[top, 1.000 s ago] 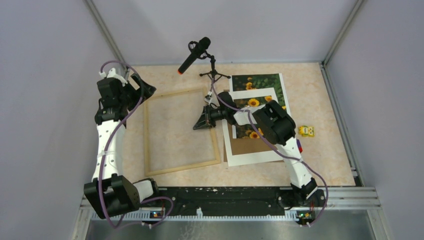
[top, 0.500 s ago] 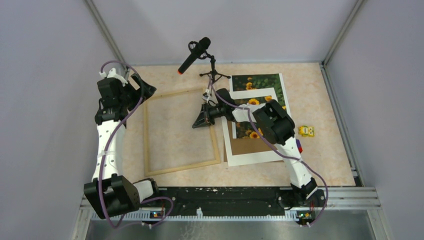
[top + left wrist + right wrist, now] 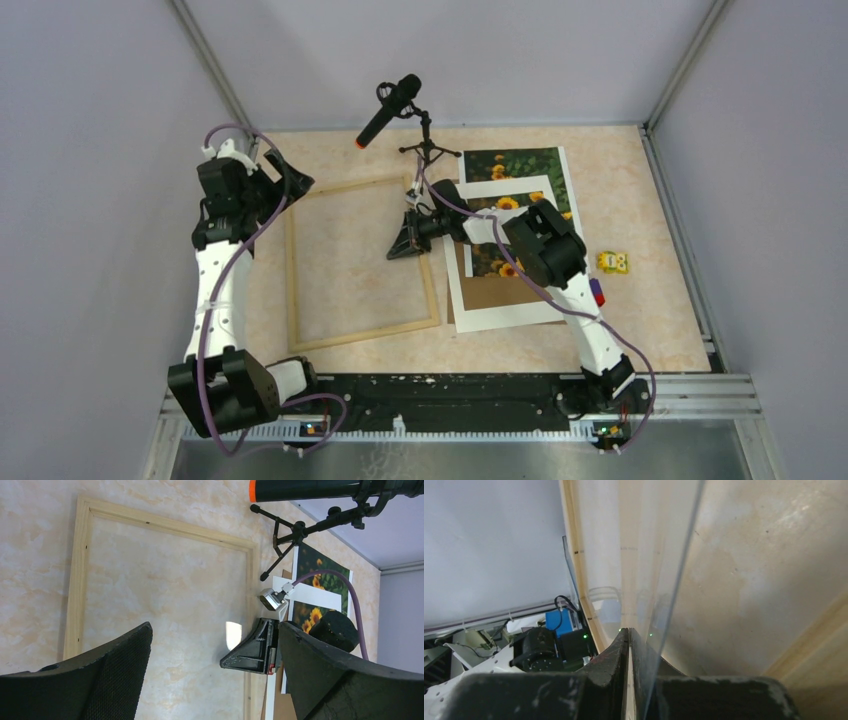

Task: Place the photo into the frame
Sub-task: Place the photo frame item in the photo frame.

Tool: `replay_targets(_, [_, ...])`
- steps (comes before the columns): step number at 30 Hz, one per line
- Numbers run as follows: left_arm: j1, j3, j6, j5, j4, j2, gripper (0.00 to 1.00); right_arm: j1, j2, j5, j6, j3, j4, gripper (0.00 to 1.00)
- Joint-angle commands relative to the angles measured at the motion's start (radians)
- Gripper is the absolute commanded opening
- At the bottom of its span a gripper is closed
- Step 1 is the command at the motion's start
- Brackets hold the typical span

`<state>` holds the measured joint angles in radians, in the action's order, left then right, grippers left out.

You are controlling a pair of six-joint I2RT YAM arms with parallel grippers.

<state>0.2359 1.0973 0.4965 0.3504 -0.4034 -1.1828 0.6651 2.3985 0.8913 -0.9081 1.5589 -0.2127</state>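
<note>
Light-wood frame (image 3: 365,335) flat on worktop (image 3: 650,320), under and left of right gripper (image 3: 395,252) — jaws closed. Sunflower photo (image 3: 525,163) behind that gripper, partly under white mat (image 3: 500,315). Left gripper (image 3: 215,680) wide open.

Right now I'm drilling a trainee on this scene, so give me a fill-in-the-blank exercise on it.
1. The left gripper has its jaws ___.
2. The right gripper, over the frame, is ___.
3. In the top view the photo lies to the frame's ___.
Missing: open; shut; right.
</note>
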Motion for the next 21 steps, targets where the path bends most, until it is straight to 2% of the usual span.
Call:
replay_targets(1, [-0.006,-0.007,-0.005,0.007,0.049,0.024,0.98,-0.005,-0.015,-0.033,0.065,0.05,0.05,0.09])
replay_targets(8, [-0.014,-0.011,-0.001,0.009,0.049,0.03,0.99,-0.004,-0.046,-0.102,0.133,0.075,0.181,0.33])
replay_targets(15, [-0.036,-0.036,0.003,0.01,0.058,0.046,0.98,-0.004,-0.076,-0.209,0.209,0.116,0.363,0.51])
replay_targets(21, [-0.077,-0.063,0.012,0.007,0.064,0.067,0.98,-0.002,-0.106,-0.29,0.26,0.136,0.464,0.6])
